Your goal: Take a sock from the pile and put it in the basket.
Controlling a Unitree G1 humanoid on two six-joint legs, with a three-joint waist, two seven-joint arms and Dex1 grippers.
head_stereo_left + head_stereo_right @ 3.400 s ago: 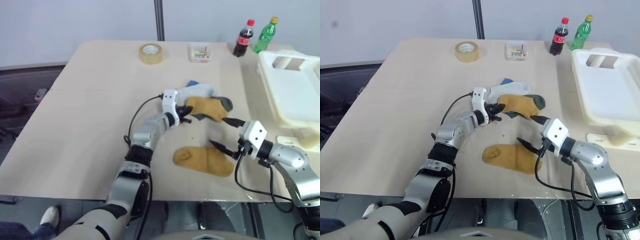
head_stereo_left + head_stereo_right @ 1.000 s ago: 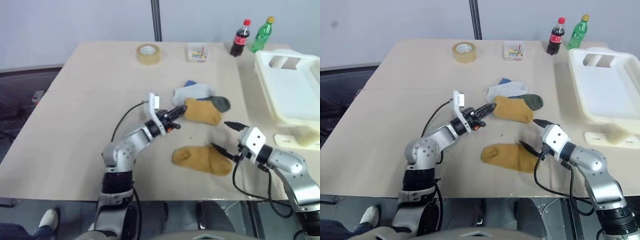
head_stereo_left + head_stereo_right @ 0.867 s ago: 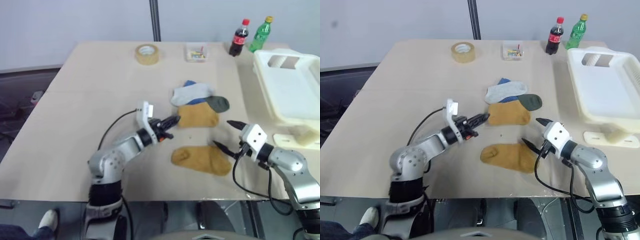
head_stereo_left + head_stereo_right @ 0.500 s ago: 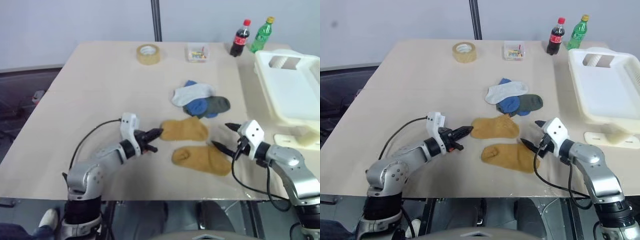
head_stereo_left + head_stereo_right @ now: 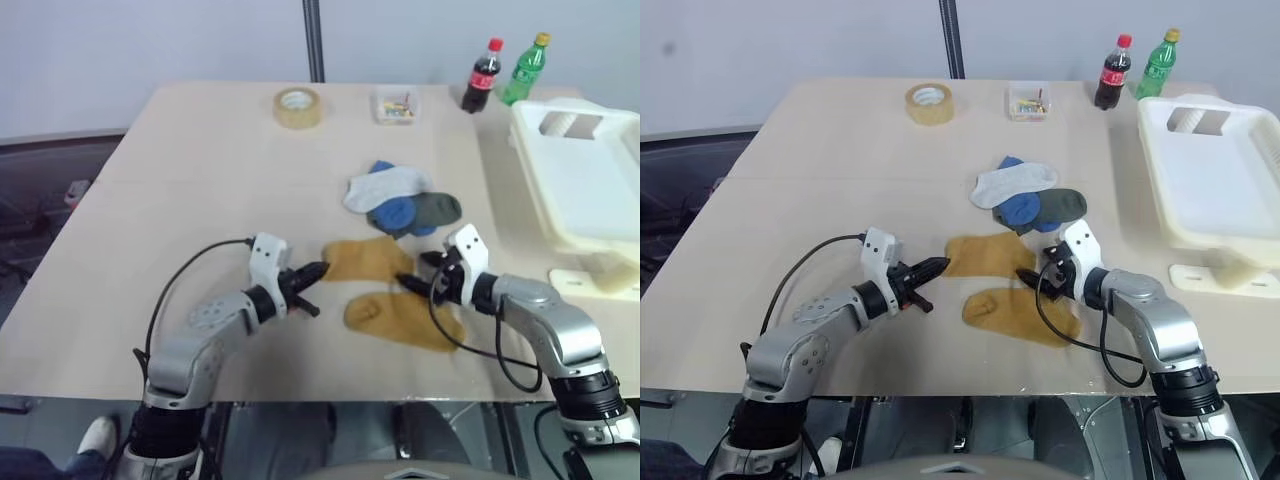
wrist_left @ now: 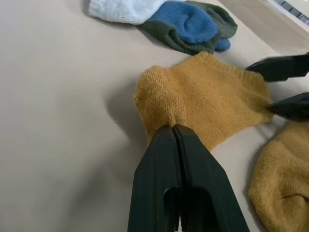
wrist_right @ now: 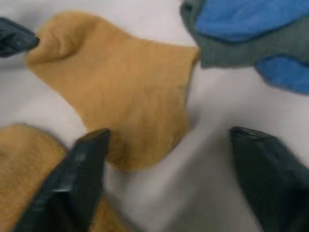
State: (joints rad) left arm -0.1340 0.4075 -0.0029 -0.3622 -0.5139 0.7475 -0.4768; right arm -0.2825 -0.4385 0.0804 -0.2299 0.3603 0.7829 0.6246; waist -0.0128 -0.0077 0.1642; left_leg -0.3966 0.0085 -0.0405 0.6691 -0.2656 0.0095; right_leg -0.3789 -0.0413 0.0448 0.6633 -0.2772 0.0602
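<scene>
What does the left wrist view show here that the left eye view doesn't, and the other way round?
Left wrist view alone: the left claw seen close up, shut on a pinched-up fold at one end of the mustard sock, with the right claw's fingertips on either side of its other end.

Left eye view alone: most of the basket, off to the right, the tape roll, the small clear box, two bottles and the table edges.

Both: that sock, a second mustard sock beside it, and the pile of white, blue and dark socks.
</scene>
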